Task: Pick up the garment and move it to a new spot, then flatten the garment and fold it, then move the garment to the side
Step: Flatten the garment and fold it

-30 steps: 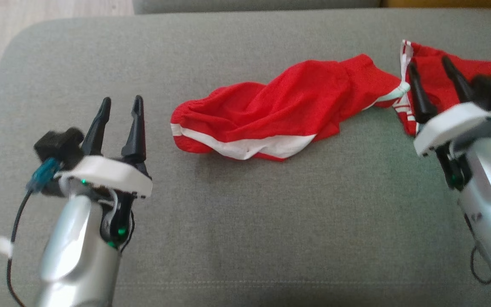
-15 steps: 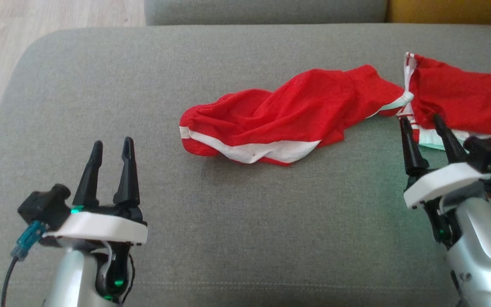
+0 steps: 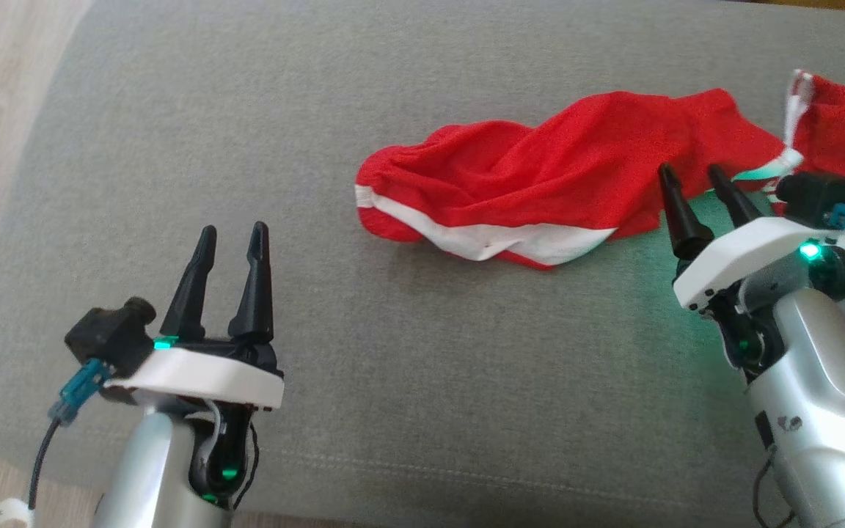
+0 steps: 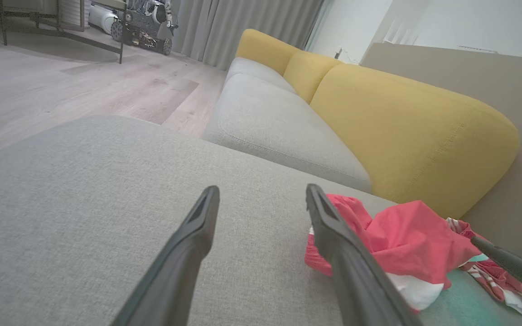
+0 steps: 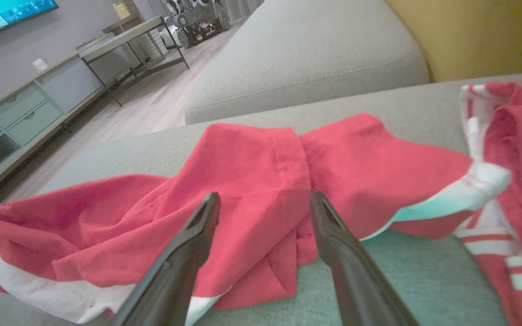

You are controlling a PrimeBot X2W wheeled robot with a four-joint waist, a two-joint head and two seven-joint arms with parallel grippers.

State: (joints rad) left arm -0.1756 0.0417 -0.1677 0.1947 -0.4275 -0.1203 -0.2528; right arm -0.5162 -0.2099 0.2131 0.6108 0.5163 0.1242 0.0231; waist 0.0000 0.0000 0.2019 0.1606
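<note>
A red garment (image 3: 562,183) with white trim lies crumpled and stretched sideways on the grey cushion (image 3: 246,132), running off the head view's right edge. It appears again as the red garment (image 5: 252,199) just beyond my right fingers, and as the garment (image 4: 401,244) at the lower right of the left wrist view. My right gripper (image 3: 690,172) is open with its tips at the cloth's near edge, nothing between them. My left gripper (image 3: 232,233) is open over bare cushion, well to the left of the garment.
A second grey seat (image 4: 279,127) and a yellow backrest (image 4: 406,127) stand behind the cushion. Wooden floor (image 4: 61,86) lies beyond the cushion's left edge. A cabinet (image 5: 21,113) and a table (image 5: 129,31) stand farther off.
The head camera has shifted, so the whole scene sits further right. My right gripper has come off the garment's right part and now stands at the near edge of its middle. The left gripper stayed low.
</note>
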